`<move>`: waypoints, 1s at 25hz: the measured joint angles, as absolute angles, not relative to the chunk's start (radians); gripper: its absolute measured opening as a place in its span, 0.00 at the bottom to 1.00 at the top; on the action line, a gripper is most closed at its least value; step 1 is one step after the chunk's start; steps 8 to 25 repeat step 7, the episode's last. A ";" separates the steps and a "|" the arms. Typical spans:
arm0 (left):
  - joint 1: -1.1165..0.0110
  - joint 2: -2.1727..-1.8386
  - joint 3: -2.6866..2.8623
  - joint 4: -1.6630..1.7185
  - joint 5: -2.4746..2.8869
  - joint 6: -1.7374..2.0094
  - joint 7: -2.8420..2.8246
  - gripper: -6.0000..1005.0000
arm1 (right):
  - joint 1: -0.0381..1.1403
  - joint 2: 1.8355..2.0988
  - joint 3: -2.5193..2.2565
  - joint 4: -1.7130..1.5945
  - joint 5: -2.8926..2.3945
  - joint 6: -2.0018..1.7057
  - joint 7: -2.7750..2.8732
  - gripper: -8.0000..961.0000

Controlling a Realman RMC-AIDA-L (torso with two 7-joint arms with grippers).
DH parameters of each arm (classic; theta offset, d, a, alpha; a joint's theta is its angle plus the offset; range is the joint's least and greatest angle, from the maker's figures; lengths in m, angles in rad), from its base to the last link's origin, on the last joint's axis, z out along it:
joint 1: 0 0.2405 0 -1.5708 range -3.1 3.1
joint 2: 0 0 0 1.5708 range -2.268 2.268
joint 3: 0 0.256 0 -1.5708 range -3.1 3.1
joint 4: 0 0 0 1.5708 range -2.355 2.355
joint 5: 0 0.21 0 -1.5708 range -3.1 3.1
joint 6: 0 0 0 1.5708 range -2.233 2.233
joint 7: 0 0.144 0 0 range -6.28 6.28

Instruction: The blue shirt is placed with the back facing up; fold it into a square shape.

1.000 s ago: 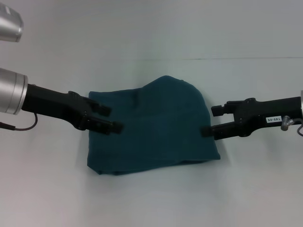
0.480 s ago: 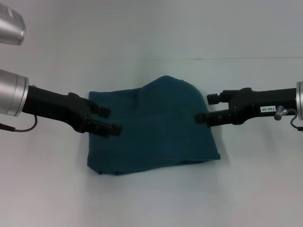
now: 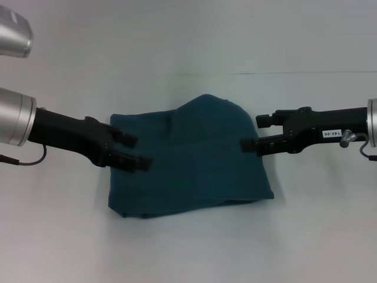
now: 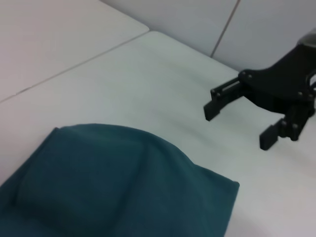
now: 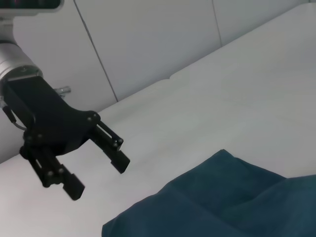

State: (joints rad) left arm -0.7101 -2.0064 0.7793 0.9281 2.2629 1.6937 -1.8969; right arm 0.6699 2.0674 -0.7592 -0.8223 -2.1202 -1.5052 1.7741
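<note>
The blue shirt (image 3: 191,156) lies folded into a rough rectangle on the white table, plain side up, with a rounded bulge at its far right corner. My left gripper (image 3: 136,150) is open and empty, its fingertips over the shirt's left edge. My right gripper (image 3: 254,132) is open and empty at the shirt's right edge, near the far corner. The left wrist view shows the shirt (image 4: 113,187) and the right gripper (image 4: 238,126) beyond it. The right wrist view shows the shirt (image 5: 222,202) and the left gripper (image 5: 98,177).
The white table (image 3: 188,247) spreads around the shirt on all sides. A seam line (image 3: 294,73) crosses the table behind the shirt. White wall panels (image 5: 148,44) stand beyond the table in the right wrist view.
My right gripper has moved toward the far side of the table and slightly in toward the shirt. The left gripper has barely moved. The shirt has not moved.
</note>
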 joint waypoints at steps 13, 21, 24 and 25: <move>-0.716 -2.006 0.784 0.928 2.261 1.749 -1.881 0.76 | 0.670 2.068 -0.759 -0.821 -2.120 -1.498 1.770 0.98; -0.716 -2.006 0.784 0.928 2.261 1.749 -1.881 0.76 | 0.670 2.068 -0.759 -0.821 -2.120 -1.498 1.770 0.98; -0.716 -2.006 0.784 0.928 2.261 1.749 -1.881 0.76 | 0.670 2.068 -0.759 -0.821 -2.120 -1.498 1.770 0.98; -0.716 -2.006 0.784 0.928 2.261 1.749 -1.881 0.76 | 0.670 2.068 -0.759 -0.821 -2.120 -1.498 1.770 0.98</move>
